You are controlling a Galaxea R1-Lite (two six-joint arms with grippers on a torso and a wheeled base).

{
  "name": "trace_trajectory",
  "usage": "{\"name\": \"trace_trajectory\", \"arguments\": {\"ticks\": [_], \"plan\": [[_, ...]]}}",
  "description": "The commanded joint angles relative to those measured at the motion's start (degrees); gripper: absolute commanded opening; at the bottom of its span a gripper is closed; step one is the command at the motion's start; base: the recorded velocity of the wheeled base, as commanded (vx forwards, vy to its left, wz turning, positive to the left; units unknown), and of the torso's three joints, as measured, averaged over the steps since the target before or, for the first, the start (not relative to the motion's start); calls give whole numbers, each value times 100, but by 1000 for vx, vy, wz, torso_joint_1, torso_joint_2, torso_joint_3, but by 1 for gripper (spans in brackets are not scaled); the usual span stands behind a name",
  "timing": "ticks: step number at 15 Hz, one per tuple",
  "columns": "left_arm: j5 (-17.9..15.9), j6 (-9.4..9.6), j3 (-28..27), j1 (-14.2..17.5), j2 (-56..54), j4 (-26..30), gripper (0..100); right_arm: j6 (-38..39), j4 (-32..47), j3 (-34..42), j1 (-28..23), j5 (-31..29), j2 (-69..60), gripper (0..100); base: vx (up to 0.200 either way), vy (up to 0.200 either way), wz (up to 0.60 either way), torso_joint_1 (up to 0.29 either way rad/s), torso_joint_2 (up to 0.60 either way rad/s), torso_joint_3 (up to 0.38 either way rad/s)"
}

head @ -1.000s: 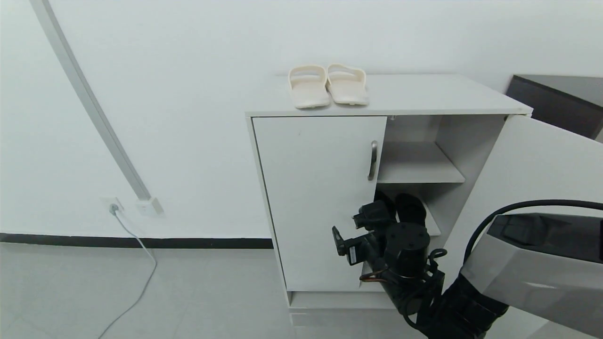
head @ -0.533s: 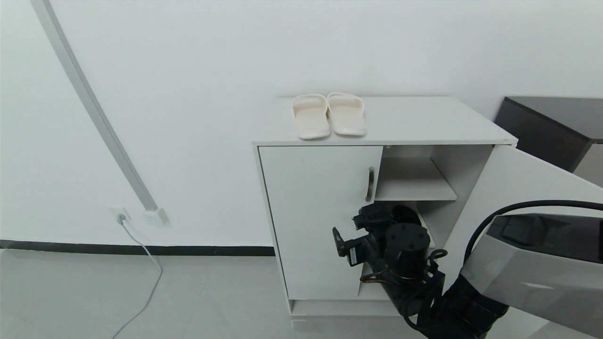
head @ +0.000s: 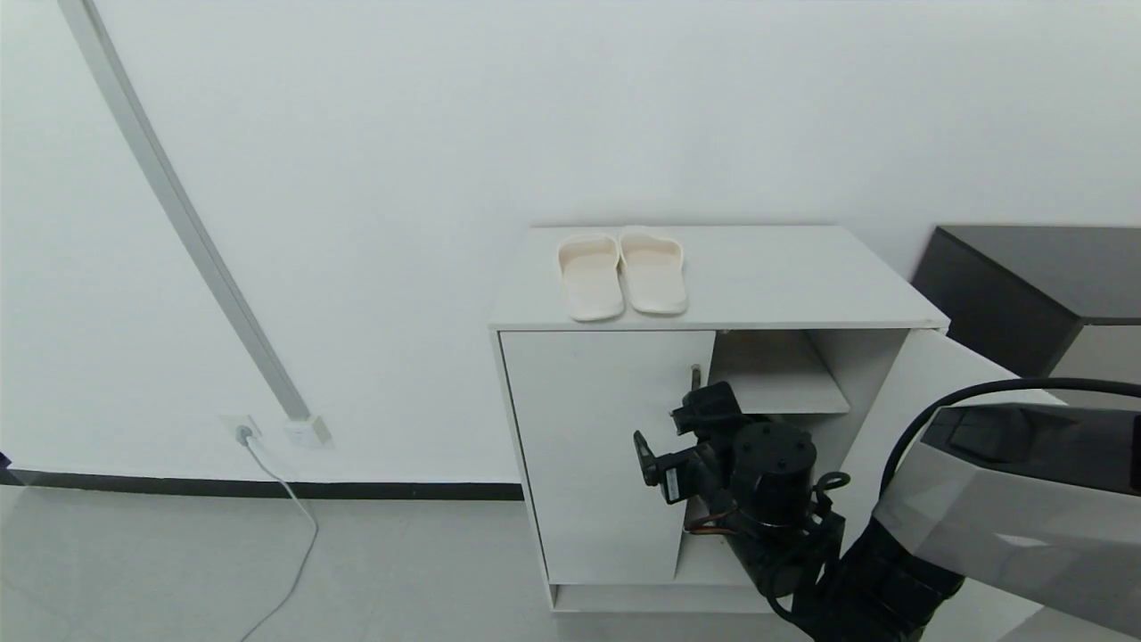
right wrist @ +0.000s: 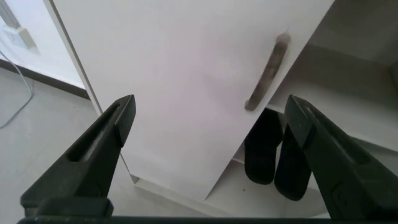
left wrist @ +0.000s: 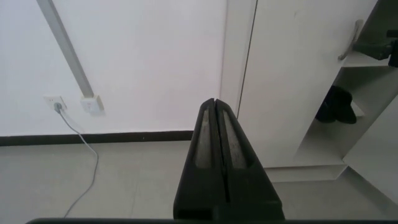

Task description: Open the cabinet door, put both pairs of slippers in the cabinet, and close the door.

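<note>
- The right claw (head: pixel 673 432) hangs released, its jaws spread wide and holding nothing. It is directly in front of the cabinet's closed left door (head: pixel 597 446), and that door's handle (right wrist: pixel 267 71) is just beyond and above it.
- The left claw (left wrist: pixel 215 109) is clenched on nothing, well back from the cabinet and off to the left of the right claw.
- The opening step is done: the right door (head: pixel 936 374) stands swung out, to the right of the right claw.
- One pair is in: the black slippers (right wrist: pixel 277 155) sit on a low shelf just past the right claw, behind the left door's edge.
- What is left, as I judge it: the cream slippers (head: pixel 622 275) lie side by side on the cabinet top (head: pixel 784 276), well above and beyond the right claw. They have yet to go inside, and then the door needs shutting.
</note>
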Motion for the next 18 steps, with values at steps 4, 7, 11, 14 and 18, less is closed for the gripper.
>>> {"name": "trace_trajectory", "arguments": {"ticks": [4,7,11,14,18], "plan": [[7,-9,0,4,7,-5,0,-27,-12,36,25,-1,-10,100,0,0,0,255,-582,-326],[-2,-9,0,4,7,-5,0,-27,5,36,25,8,16,100,0,0,0,250,-561,-312],[-2,-9,0,4,7,-5,0,-19,-162,54,-1,8,95,100,0,0,0,192,-410,-227],[-2,-9,0,4,7,-5,0,-309,-355,-8,-28,78,201,100,0,0,0,172,-372,-191],[-2,-9,0,4,7,-5,0,263,1798,-1133,8,34,-142,100,0,0,0,170,-350,-190]]}}
